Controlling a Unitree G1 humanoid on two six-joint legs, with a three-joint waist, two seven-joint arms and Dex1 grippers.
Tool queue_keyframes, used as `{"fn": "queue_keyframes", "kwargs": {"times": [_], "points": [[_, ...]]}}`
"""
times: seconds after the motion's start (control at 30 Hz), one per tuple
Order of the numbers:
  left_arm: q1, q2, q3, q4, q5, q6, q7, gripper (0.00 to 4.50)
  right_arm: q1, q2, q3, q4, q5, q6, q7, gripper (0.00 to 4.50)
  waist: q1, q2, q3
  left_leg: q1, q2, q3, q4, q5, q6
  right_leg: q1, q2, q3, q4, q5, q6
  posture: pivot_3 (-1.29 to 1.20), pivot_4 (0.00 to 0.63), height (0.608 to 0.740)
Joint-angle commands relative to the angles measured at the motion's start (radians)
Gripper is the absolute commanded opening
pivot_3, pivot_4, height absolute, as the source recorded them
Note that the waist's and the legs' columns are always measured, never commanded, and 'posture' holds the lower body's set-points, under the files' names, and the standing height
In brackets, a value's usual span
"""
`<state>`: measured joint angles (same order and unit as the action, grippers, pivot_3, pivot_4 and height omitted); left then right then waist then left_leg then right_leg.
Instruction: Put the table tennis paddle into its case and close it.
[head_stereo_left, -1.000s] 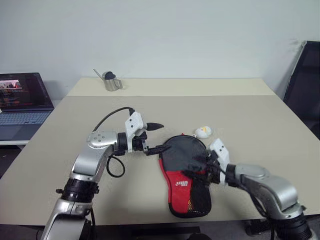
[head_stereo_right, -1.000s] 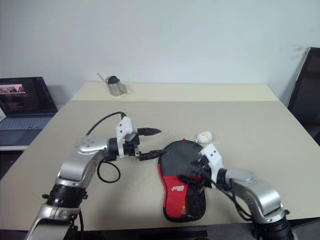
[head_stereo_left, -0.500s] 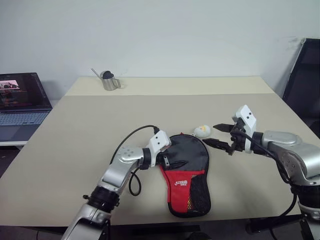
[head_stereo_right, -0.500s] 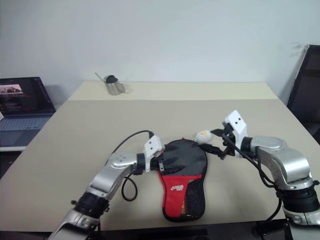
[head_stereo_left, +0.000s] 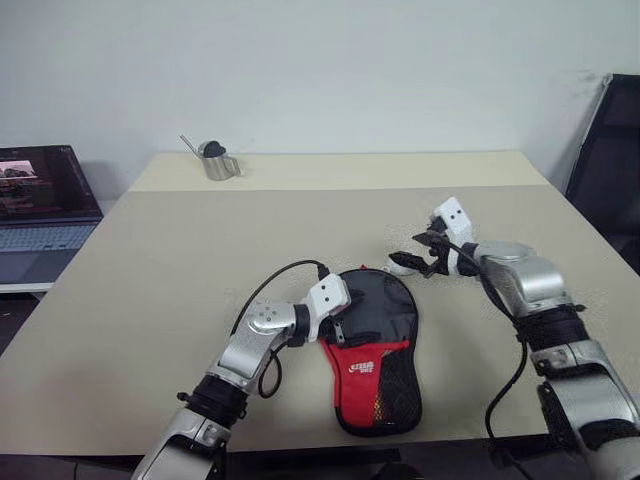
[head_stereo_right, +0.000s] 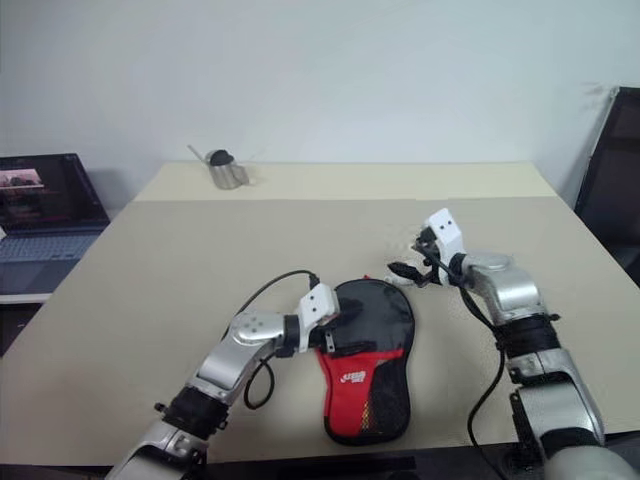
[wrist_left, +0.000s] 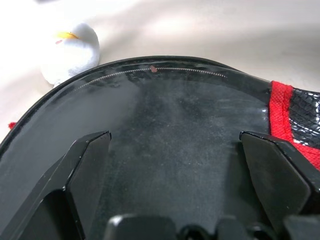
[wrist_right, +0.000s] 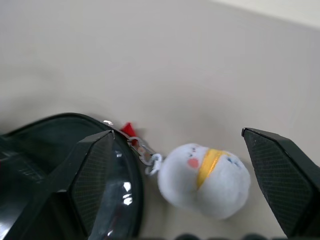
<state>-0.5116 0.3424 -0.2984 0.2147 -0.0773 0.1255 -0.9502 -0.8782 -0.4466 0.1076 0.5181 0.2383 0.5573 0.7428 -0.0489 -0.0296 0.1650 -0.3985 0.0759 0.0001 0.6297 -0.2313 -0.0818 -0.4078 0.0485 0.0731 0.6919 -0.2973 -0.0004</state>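
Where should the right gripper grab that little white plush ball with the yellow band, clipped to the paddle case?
Pinch the white plush ball across its round body, coming from the side away from the black and red fabric case. It lies on the table, tethered by a short metal chain, and the open right gripper already faces it.

My two arms (head_stereo_left: 250, 345) are silver metal with black joints. White wrist housings (head_stereo_left: 328, 295) carry looping black cables (head_stereo_left: 262, 285) and black fingers (wrist_left: 87, 170).

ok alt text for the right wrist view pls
The open right pincer frames a small white plush charm with a yellow band, linked by a small chain to the rounded edge of the black case on the beige table.
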Motion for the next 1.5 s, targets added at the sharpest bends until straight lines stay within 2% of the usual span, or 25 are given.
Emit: {"fn": "queue_keyframes", "kwargs": {"times": [0.03, 0.17, 0.4, 0.5, 0.77, 0.83, 0.93, 1.1, 1.27, 1.5], "points": [[0.019, -0.003, -0.005, -0.039, 0.001, 0.009, 0.005, 4.48, -0.058, 0.024, -0.008, 0.138, -0.039, -0.091, 0.015, 4.50, 0.001, 0.000, 0.000, 0.000, 0.000, 0.000, 0.000, 0.000, 0.000, 0.000, 0.000, 0.000, 0.000, 0.000, 0.000, 0.00, 0.150, 0.740], [0.028, 0.001, -0.004, -0.052, 0.002, 0.018, 0.009, 4.48, -0.081, 0.041, -0.011, 0.264, -0.071, -0.146, 0.040, 4.50, 0.001, 0.000, 0.000, 0.000, 0.000, 0.000, 0.000, 0.000, 0.000, 0.000, 0.000, 0.000, 0.000, 0.000, 0.000, 0.00, 0.150, 0.740], [0.033, 0.008, -0.006, -0.057, 0.007, 0.022, 0.009, 4.48, -0.107, 0.053, -0.043, 0.345, -0.081, -0.181, 0.048, 4.50, -0.001, 0.001, 0.000, 0.001, 0.000, 0.000, 0.000, 0.000, 0.000, 0.000, 0.000, 0.000, 0.002, 0.000, -0.001, 0.00, 0.150, 0.740], [0.026, 0.010, -0.014, -0.037, 0.019, 0.012, 0.005, 4.50, -0.110, 0.061, -0.046, 0.349, -0.083, -0.186, 0.045, 3.86, -0.002, 0.001, 0.000, 0.001, 0.000, 0.000, 0.000, 0.000, 0.000, 0.000, 0.000, 0.000, 0.003, 0.000, 0.000, 0.00, 0.150, 0.740], [-0.003, 0.000, -0.018, 0.042, 0.035, -0.023, 0.002, 4.50, -0.096, 0.082, -0.049, 0.334, -0.098, -0.180, 0.037, 1.25, -0.001, 0.001, 0.000, 0.002, 0.000, 0.001, 0.001, 0.000, 0.000, 0.000, 0.000, 0.000, 0.004, 0.000, 0.000, 0.00, 0.150, 0.740], [-0.006, -0.003, -0.023, 0.071, 0.042, -0.038, 0.005, 4.50, -0.095, 0.085, -0.047, 0.338, -0.111, -0.186, 0.023, 0.76, -0.001, 0.001, 0.000, 0.002, 0.000, 0.001, 0.001, 0.000, 0.000, 0.000, 0.000, 0.000, 0.005, 0.000, 0.000, 0.00, 0.150, 0.740], [-0.013, -0.021, -0.030, 0.143, 0.052, -0.052, 0.018, 4.50, -0.086, 0.086, -0.037, 0.337, -0.132, -0.196, -0.001, 0.34, -0.001, 0.002, 0.000, 0.003, 0.000, 0.001, 0.001, 0.000, 0.000, 0.001, 0.000, 0.000, 0.005, 0.000, 0.000, 0.00, 0.150, 0.740], [-0.023, -0.048, -0.051, 0.261, 0.079, -0.083, 0.035, 4.50, -0.057, 0.065, -0.020, 0.297, -0.173, -0.195, -0.011, 0.26, 0.000, 0.003, -0.003, 0.007, 0.000, 0.001, 0.001, 0.000, 0.000, 0.004, 0.000, 0.000, 0.006, -0.002, 0.003, 0.00, 0.150, 0.740], [-0.020, -0.062, -0.050, 0.279, 0.072, -0.088, 0.034, 4.50, -0.024, 0.020, -0.014, 0.201, -0.190, -0.150, 0.010, 0.26, 0.006, 0.008, -0.006, 0.008, -0.002, 0.002, 0.001, 0.001, 0.001, 0.004, -0.001, 0.001, 0.006, -0.002, 0.005, 0.00, 0.150, 0.740], [0.001, -0.070, -0.037, 0.250, 0.037, -0.031, 0.014, 4.50, 0.066, -0.100, -0.017, -0.049, -0.182, -0.002, 0.070, 0.25, 0.016, 0.009, -0.007, 0.007, -0.002, 0.002, 0.001, 0.001, 0.001, 0.004, -0.001, 0.001, 0.005, -0.002, 0.006, 0.00, 0.150, 0.740]]}}
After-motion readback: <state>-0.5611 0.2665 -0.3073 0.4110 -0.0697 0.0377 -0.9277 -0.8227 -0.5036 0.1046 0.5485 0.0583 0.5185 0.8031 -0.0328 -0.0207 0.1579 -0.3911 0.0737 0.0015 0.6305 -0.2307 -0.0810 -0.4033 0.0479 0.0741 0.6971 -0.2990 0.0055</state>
